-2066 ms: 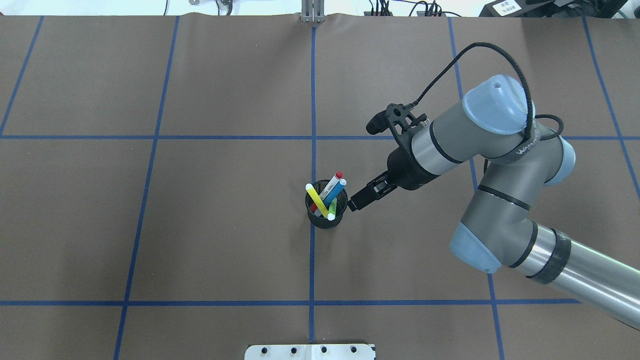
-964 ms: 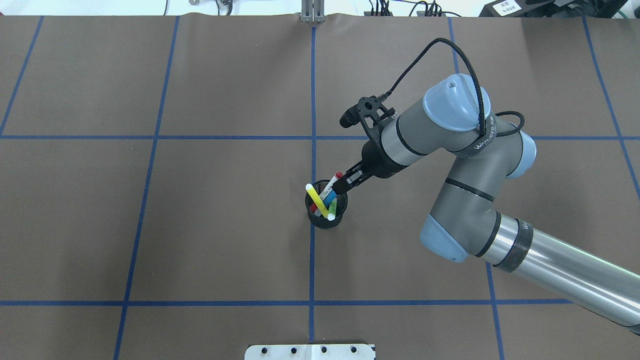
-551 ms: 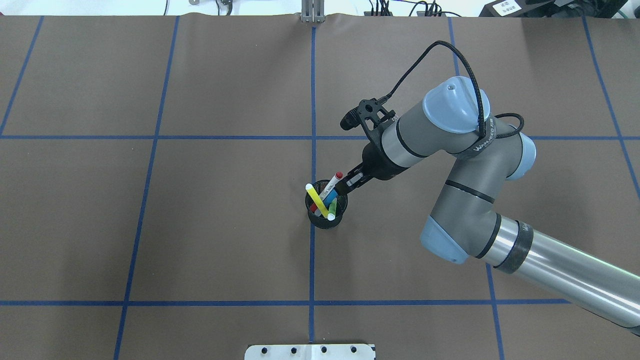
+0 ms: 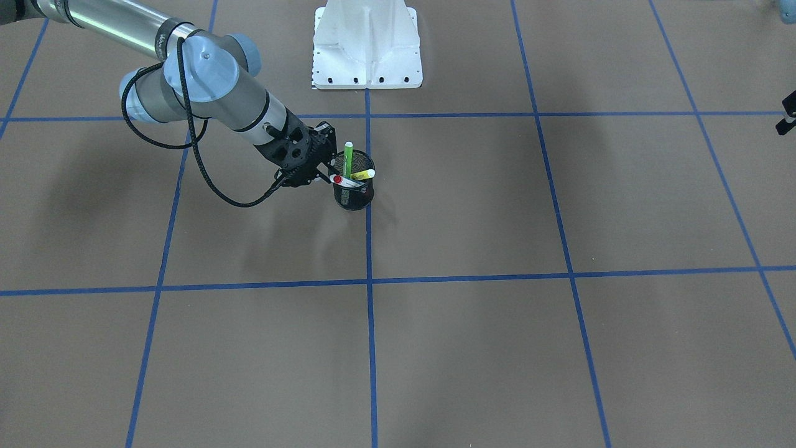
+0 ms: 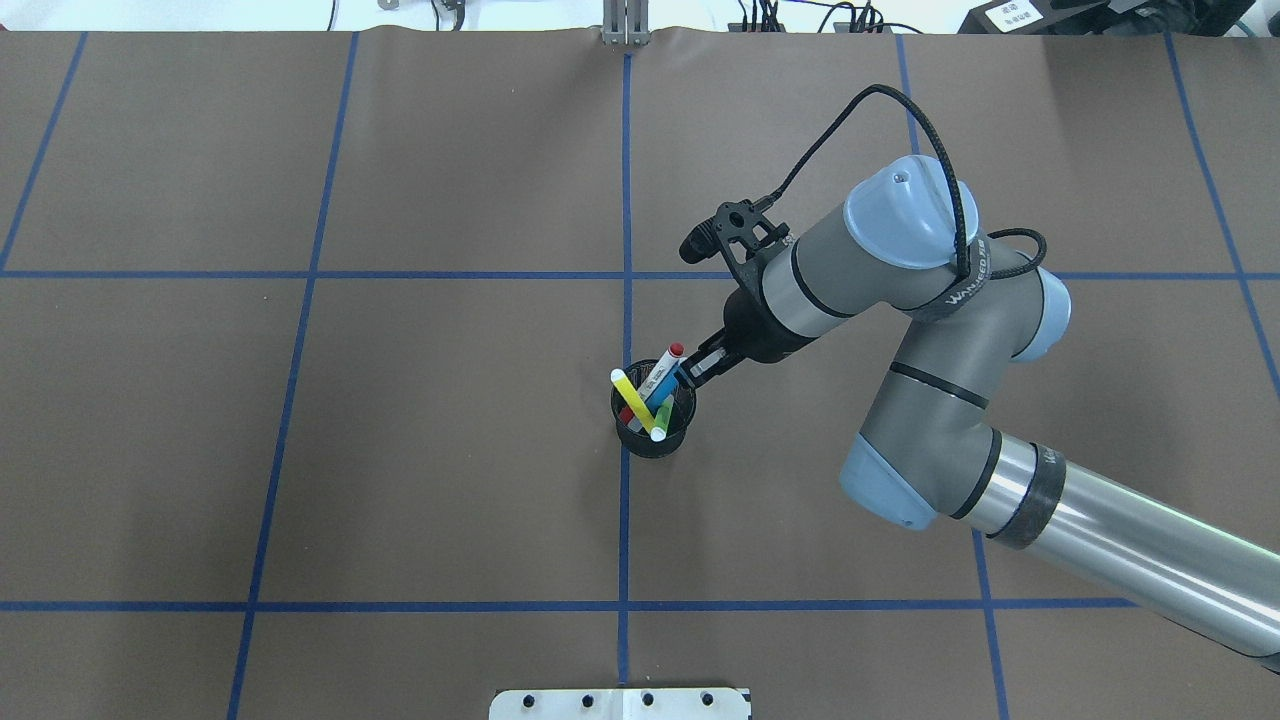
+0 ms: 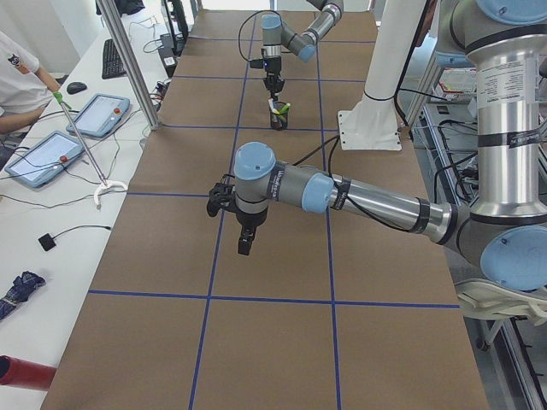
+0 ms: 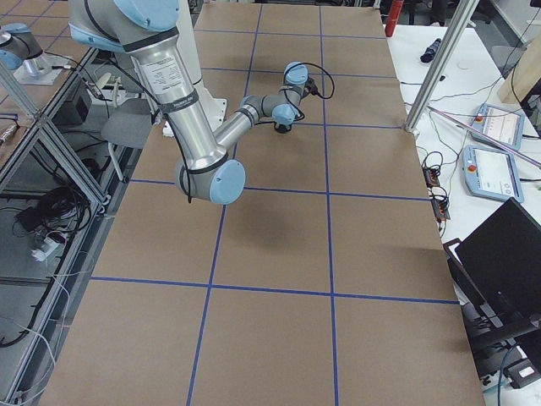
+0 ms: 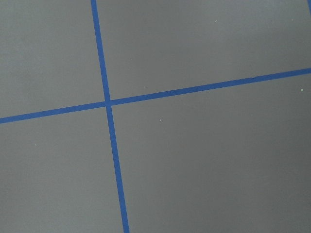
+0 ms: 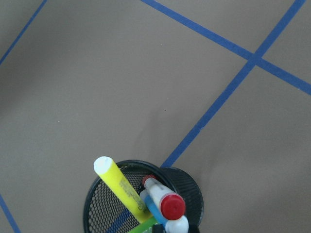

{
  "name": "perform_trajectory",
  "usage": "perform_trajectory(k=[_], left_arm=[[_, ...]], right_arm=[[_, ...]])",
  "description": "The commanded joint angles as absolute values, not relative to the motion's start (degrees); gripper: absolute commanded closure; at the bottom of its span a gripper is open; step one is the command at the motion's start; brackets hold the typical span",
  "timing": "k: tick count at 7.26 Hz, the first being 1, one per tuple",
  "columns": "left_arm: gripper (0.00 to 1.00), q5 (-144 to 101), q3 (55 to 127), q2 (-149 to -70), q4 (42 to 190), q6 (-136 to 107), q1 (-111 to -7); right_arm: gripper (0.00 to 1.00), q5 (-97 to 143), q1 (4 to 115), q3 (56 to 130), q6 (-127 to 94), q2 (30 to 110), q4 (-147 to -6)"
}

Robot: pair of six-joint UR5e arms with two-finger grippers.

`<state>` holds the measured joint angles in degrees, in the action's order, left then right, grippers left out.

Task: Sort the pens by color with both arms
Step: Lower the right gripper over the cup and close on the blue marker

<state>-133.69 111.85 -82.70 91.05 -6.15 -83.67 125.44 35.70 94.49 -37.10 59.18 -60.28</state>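
The right claw is down at the top of the black mesh cup, and its tips are right at the white end of the blue pen. The fingers are small and dark in every picture, so I cannot tell if they are pinching the pen or just sitting beside it. All four pens stand in the cup and lean different ways. The white pen with the red cap lies close along the blue pen, with its red end poking out next to the claw. The yellow pen leans the other way, away from the claw. The green pen sticks up at the side nearest the robot. The cup stands on the brown table, with its edge on the middle blue tape line. Behind the claw, the right arm bends back to the edge of the table, and a black cable loops over it. The left claw hangs over a bare part of the table, well apart from the cup. It points down, and it is open, but I cannot tell how wide. The left arm reaches out low and flat.
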Motion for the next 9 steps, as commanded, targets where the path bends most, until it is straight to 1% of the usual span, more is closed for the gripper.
perform_trajectory(k=[1, 2, 4, 5, 6, 7, 8, 9], left_arm=[[0.0, -133.68, 111.8, -82.71, 91.05, -6.15, -83.67], [0.0, -133.68, 111.8, -82.71, 91.05, -6.15, -83.67], [0.0, -133.68, 111.8, -82.71, 91.05, -6.15, -83.67], [0.0, -133.68, 111.8, -82.71, 91.05, -6.15, -83.67], [0.0, -133.68, 111.8, -82.71, 91.05, -6.15, -83.67], [0.0, -133.68, 111.8, -82.71, 91.05, -6.15, -83.67], [0.0, -133.77, 111.8, -82.71, 91.05, -6.15, -83.67], [0.0, -133.77, 111.8, -82.71, 91.05, -6.15, -83.67]], right_arm=[[0.97, 125.68, 35.77, 94.74, -37.18, 59.15, -60.12], [1.0, 126.29, 36.03, 95.36, -37.18, 59.24, -60.03], [1.0, 128.32, 36.91, 97.2, -37.35, 60.02, -60.03], [0.9, 127.89, 36.83, 97.21, -37.18, 60.46, -60.03], [0.5, 127.88, 37.0, 97.21, -37.18, 60.56, -60.03], [0.25, 127.18, 36.65, 96.77, -37.18, 60.38, -60.12], [0.14, 125.96, 36.48, 96.51, -37.18, 60.03, -60.29], [0.05, 125.69, 36.47, 95.72, -37.18, 59.94, -60.21]])
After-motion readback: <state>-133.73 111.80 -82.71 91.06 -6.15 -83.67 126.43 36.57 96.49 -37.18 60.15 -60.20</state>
